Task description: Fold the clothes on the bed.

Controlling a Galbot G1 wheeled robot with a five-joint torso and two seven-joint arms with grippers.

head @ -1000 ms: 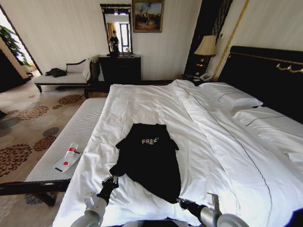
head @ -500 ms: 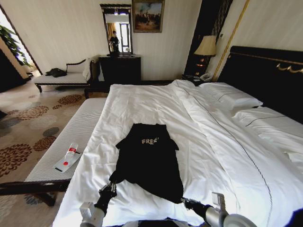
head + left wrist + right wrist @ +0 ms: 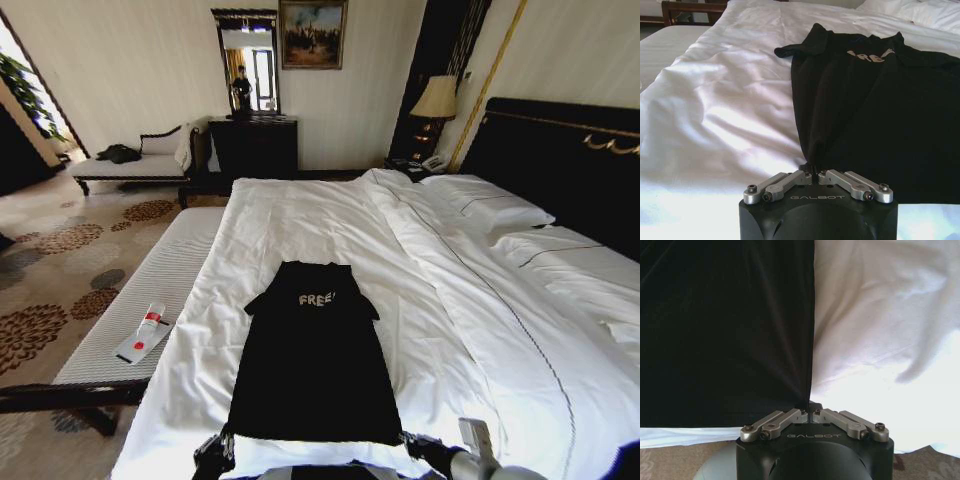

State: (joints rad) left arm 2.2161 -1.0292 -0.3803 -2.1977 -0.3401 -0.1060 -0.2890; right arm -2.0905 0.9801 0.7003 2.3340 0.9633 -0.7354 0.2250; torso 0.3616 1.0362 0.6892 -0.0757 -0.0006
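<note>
The walls are pale with fine vertical stripes. On the far wall hangs a tall mirror in a dark frame, and beside it a painting in a gilded frame. Under the mirror stands a dark wooden cabinet. To its left is a chaise with a pale seat, and something dark lies on it. A lamp with a cream shade glows on the nightstand in the corner, next to a telephone. The carpet is beige with brown flower patterns. A pale striped bench has a small white bottle on it. Daylight comes from the far left, where green leaves show.
</note>
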